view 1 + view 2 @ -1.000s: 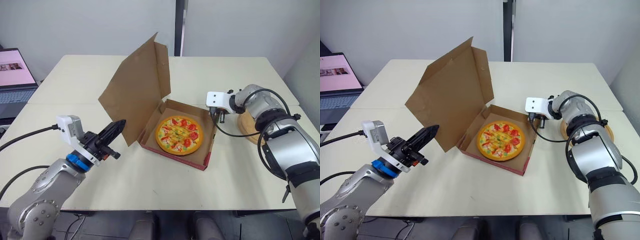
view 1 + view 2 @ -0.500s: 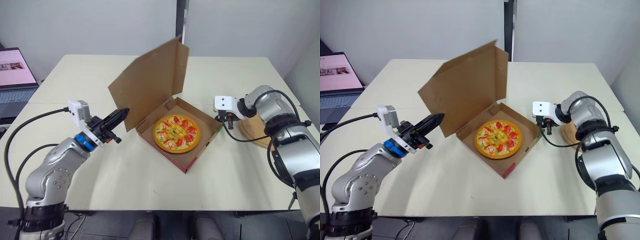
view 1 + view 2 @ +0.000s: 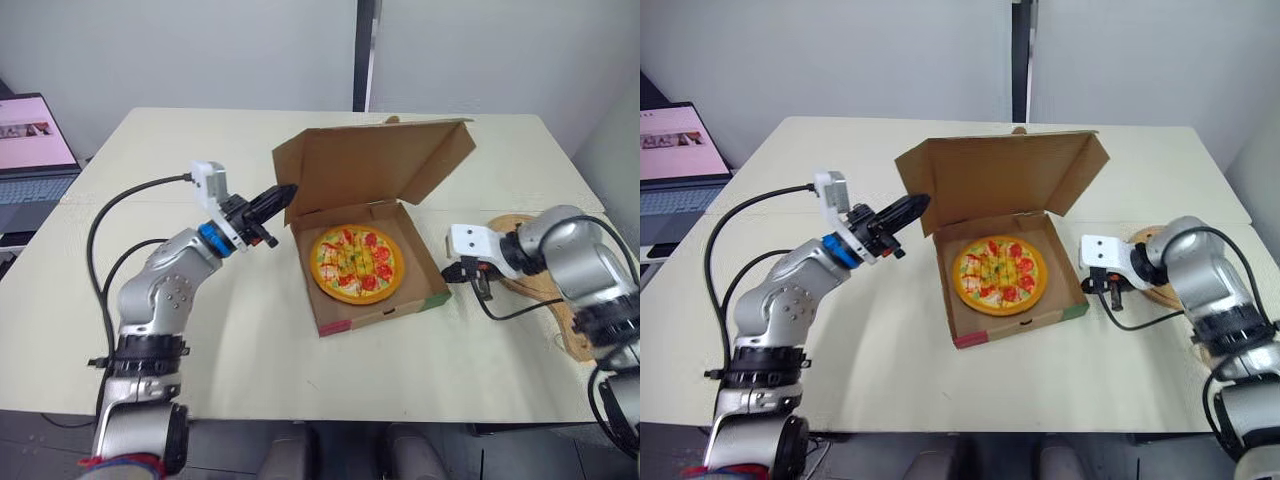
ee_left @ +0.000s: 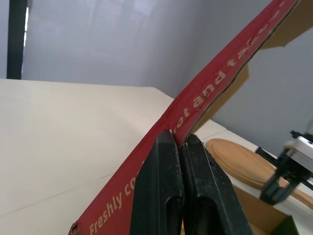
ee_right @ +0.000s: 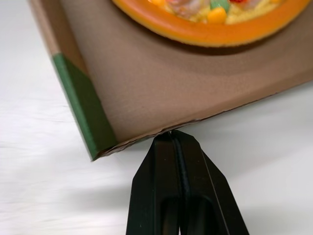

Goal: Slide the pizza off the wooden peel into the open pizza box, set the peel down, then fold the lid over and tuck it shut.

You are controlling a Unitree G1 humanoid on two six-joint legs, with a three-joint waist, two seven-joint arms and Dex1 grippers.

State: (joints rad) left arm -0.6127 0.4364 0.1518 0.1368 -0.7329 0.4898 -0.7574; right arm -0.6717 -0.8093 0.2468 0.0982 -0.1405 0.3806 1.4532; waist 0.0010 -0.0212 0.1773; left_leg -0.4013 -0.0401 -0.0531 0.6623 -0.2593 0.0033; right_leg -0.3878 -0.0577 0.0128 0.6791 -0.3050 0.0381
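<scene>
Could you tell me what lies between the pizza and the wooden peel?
The box's side wall and the right gripper touching it, in both eye views.

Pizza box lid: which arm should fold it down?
Left. The left gripper touches the raised lid; the right gripper sits low against the pizza box wall, away from the lid.

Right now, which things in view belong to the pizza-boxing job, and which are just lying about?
Job in hand:
pizza, already in the box
lid, half raised, pinched by the left gripper
wooden peel, lying to the right of the box
right gripper, shut, at the box's edge

Lying about:
laptop, open, off to the left
</scene>
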